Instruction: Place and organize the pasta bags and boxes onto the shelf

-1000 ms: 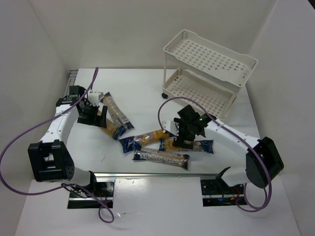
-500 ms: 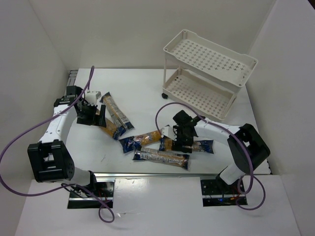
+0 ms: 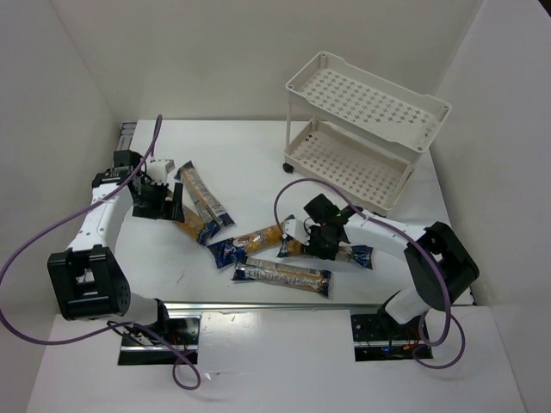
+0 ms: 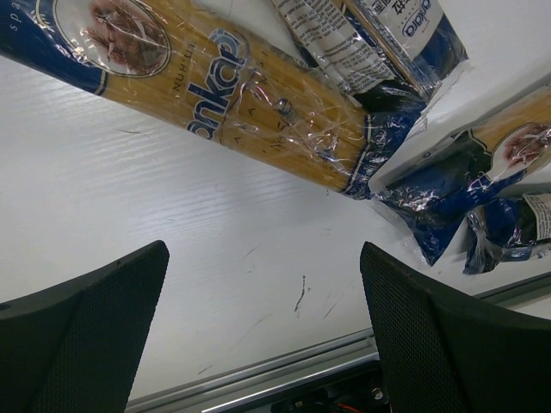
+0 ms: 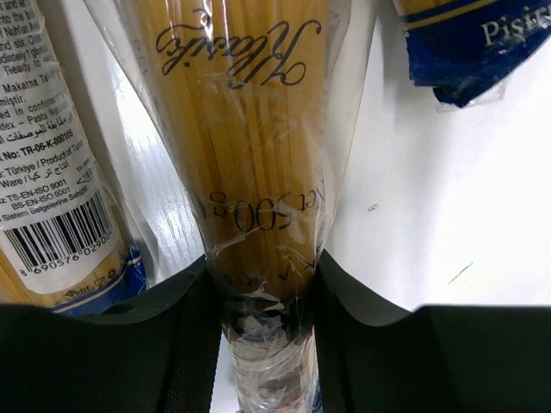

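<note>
Several long pasta packets with dark blue ends lie on the white table. My right gripper (image 3: 320, 243) is shut on one of them (image 3: 355, 255), which lies right of centre; in the right wrist view both pads press the clear wrap of this packet (image 5: 250, 129) around yellow spaghetti. My left gripper (image 3: 162, 206) is open beside two packets (image 3: 205, 196) at the left. In the left wrist view its fingers (image 4: 103, 318) frame bare table, with a packet (image 4: 258, 112) lying beyond them. The cream two-tier shelf (image 3: 424, 148) stands at the far right with nothing on its trays.
Another packet (image 3: 250, 243) lies at the centre and one (image 3: 282, 275) nearer the front rail (image 3: 258, 305). In the right wrist view a barcoded packet (image 5: 52, 172) lies just left of the gripped one, and a blue packet end (image 5: 465, 43) shows at upper right. White walls enclose the table.
My right gripper has come down over the packet right of centre and shut on it. The left arm has hardly moved and stays open.
</note>
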Controlling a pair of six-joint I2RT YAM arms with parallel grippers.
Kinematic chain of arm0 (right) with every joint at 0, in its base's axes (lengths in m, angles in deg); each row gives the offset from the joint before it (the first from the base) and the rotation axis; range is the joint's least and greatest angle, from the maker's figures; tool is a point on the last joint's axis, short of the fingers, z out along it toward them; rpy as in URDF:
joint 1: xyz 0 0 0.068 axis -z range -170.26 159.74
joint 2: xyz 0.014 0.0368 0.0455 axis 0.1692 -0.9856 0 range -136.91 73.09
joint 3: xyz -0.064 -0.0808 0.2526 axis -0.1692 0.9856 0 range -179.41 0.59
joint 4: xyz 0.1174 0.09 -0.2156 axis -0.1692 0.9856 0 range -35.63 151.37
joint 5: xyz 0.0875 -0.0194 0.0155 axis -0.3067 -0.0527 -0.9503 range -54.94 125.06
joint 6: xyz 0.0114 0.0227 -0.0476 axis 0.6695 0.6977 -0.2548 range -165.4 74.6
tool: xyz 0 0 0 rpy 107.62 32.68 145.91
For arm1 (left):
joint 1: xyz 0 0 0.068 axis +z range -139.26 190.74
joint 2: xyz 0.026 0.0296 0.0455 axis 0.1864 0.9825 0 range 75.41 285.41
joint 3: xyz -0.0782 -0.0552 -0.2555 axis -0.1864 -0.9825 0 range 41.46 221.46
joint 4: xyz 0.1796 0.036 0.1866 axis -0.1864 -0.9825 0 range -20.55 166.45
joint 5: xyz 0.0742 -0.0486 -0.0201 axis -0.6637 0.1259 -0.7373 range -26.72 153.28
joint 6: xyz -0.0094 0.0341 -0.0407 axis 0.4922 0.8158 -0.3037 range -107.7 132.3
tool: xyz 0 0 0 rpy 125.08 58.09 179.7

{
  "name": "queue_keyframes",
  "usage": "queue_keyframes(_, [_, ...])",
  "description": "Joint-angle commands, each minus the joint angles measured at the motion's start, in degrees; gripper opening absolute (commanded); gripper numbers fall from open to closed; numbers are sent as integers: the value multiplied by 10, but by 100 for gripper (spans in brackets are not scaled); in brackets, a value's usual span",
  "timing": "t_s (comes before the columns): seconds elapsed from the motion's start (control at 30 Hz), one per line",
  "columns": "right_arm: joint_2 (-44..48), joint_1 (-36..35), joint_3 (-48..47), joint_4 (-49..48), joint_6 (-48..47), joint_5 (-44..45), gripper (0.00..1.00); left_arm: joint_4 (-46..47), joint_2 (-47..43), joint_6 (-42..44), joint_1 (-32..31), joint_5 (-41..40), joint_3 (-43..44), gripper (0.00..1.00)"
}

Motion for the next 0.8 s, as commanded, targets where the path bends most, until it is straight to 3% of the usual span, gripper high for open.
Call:
queue_keyframes(0.0, [37, 2, -32, 3, 31, 5, 0, -1, -20, -12, 4, 5, 10, 99])
queue_keyframes(0.2, [91, 2, -131, 17, 83, 23, 0, 5, -25, -12, 4, 0, 10, 99])
queue_keyframes(0.33, [86, 2, -176, 2, 76, 121, 0, 5, -25, -7, 4, -5, 10, 99])
queue_keyframes(0.5, [51, 2, -183, -142, -7, 315, 0, 5, -25, -7, 4, -5, 10, 99])
queue_keyframes(0.6, [1, 10, -201, -216, -24, 374, 0, 5, -25, -7, 4, -5, 10, 99])
queue_keyframes(0.77, [-89, 66, -267, -303, -17, 381, 0, 5, -31, -1, 4, -10, 10, 99])
